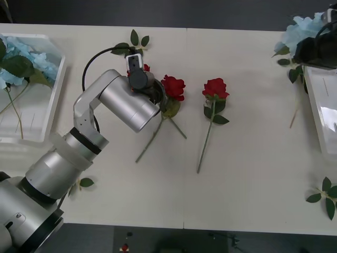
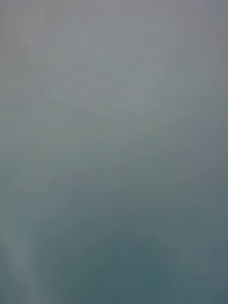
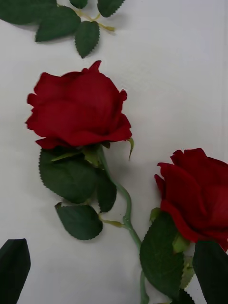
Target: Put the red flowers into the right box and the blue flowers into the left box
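Note:
Three red flowers lie mid-table: one rose (image 1: 174, 87), another (image 1: 216, 88) to its right, and a third (image 1: 145, 67) mostly hidden under my left wrist. My left gripper (image 3: 113, 244) hovers open above them, its black fingers (image 3: 14, 268) at either side of the nearer rose's (image 3: 78, 109) stem, with a second rose (image 3: 199, 190) beside it. The left box (image 1: 52, 100) holds blue flowers (image 1: 23, 55). Another blue flower hangs at the far right by the right box (image 1: 319, 105), held in my dark right gripper.
Loose leaf sprigs lie behind the roses (image 1: 136, 39), at the near right (image 1: 324, 195) and near my left arm (image 1: 84, 183). The held blue flower's thin stem (image 1: 293, 118) hangs beside the right box. The sprig (image 3: 71, 23) also shows past the roses in the left wrist view.

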